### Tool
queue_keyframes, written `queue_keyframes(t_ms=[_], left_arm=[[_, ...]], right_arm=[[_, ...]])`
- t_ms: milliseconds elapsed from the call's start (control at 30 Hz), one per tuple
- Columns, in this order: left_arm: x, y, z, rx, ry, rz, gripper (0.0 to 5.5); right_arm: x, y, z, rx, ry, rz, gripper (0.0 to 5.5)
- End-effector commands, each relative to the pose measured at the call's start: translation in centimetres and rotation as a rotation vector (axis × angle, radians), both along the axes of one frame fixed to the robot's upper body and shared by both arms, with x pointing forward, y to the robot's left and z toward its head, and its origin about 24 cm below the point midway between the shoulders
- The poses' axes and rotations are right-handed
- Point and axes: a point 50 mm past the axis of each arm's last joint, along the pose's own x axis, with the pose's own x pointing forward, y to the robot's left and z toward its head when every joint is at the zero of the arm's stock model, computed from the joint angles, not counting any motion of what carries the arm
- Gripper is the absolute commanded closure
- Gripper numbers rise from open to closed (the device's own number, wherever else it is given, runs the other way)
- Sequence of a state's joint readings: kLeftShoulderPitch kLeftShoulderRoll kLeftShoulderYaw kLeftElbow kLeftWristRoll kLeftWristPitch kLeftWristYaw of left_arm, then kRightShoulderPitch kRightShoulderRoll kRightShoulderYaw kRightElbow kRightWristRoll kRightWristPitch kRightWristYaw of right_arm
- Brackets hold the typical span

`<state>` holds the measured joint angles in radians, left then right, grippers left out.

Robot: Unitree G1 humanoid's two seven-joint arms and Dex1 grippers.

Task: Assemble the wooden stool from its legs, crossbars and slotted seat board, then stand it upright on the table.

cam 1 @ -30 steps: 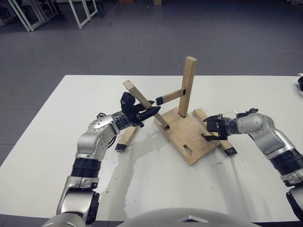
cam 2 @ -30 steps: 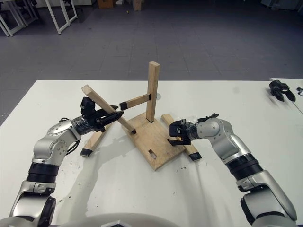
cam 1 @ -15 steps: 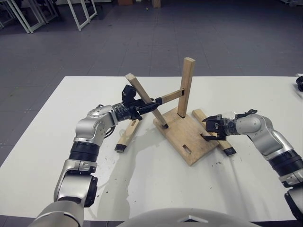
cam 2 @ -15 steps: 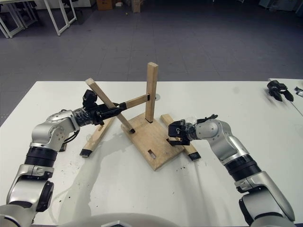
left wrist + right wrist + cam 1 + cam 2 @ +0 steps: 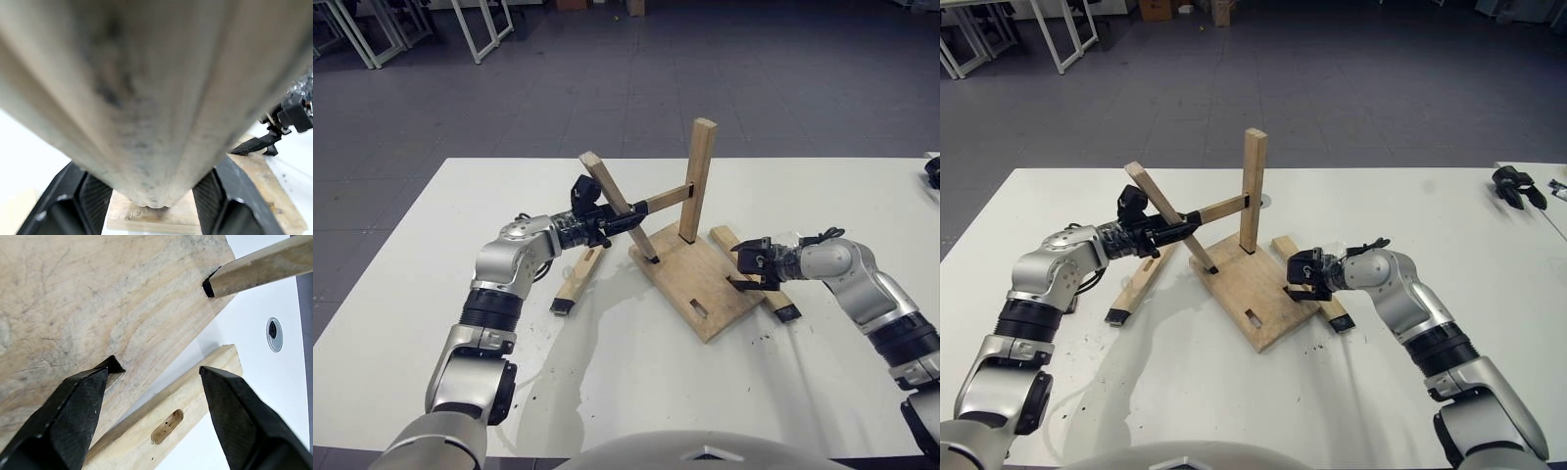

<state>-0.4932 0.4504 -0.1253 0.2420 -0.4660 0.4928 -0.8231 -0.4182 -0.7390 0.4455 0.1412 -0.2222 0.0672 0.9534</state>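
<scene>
The slotted seat board point(image 5: 710, 286) lies flat on the white table point(image 5: 401, 304). One leg point(image 5: 699, 176) stands upright in it, with a crossbar point(image 5: 670, 199) sticking out to the left. My left gripper point(image 5: 625, 221) is shut on a second, tilted leg point(image 5: 605, 186); that leg's black lower end rests at the board's left corner. Close up, the held leg point(image 5: 146, 88) sits between my fingers point(image 5: 80, 198). My right gripper point(image 5: 151, 374) is open at the board's right edge, one finger over the board point(image 5: 73, 308), the other over a loose leg point(image 5: 186, 396).
A further loose leg point(image 5: 577, 279) lies on the table left of the board, below my left gripper. A small black object point(image 5: 1518, 186) rests at the far right. Dark crumbs dot the tabletop. Open table stretches in front of the board.
My left gripper has swung the tilted leg up and to the right, steeper, with its lower end still at the board's corner. The right gripper has stayed put.
</scene>
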Motion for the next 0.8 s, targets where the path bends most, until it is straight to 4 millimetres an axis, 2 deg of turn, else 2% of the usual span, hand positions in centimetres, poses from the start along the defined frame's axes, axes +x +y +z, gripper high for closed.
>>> queue_keyframes(t_ms=[33,167,267,333,467,533,600,667,733,800], left_arm=[[-2.1,2.1,-4.0,0.228,0.11,0.084,3.45],[-1.8,2.5,-4.1,0.244,0.121,0.125,3.45],[-1.8,2.8,-4.5,0.249,0.163,0.136,3.45],[-1.9,2.9,-4.7,0.253,0.185,0.129,3.45],[-2.0,2.5,-4.8,0.255,0.19,0.114,3.45],[-2.0,2.3,-4.6,0.243,0.187,0.106,3.45],[-2.0,2.2,-4.4,0.234,0.183,0.101,3.45],[-1.9,2.0,-4.3,0.229,0.173,0.096,3.45],[-1.7,1.4,-4.1,0.226,0.163,0.083,3.45],[-1.5,0.8,-3.9,0.223,0.157,0.07,3.45]], right_arm=[[-1.8,-1.1,-3.2,-0.078,0.145,-0.038,2.08],[-1.8,-1.1,-3.0,-0.069,0.136,-0.04,2.08],[-0.9,-0.6,-0.7,0.033,0.06,-0.069,2.08],[-0.1,-0.4,1.5,0.105,-0.005,-0.1,2.08],[2.4,0.6,9.0,0.393,-0.214,-0.183,2.08],[2.9,2.2,12.1,0.514,-0.301,-0.148,2.4],[3.2,5.1,14.6,0.639,-0.371,-0.054,2.65],[3.9,8.6,15.1,0.683,-0.394,0.037,2.65],[4.9,11.3,13.6,0.603,-0.418,0.115,2.65],[5.6,12.6,11.1,0.493,-0.391,0.167,2.65]])
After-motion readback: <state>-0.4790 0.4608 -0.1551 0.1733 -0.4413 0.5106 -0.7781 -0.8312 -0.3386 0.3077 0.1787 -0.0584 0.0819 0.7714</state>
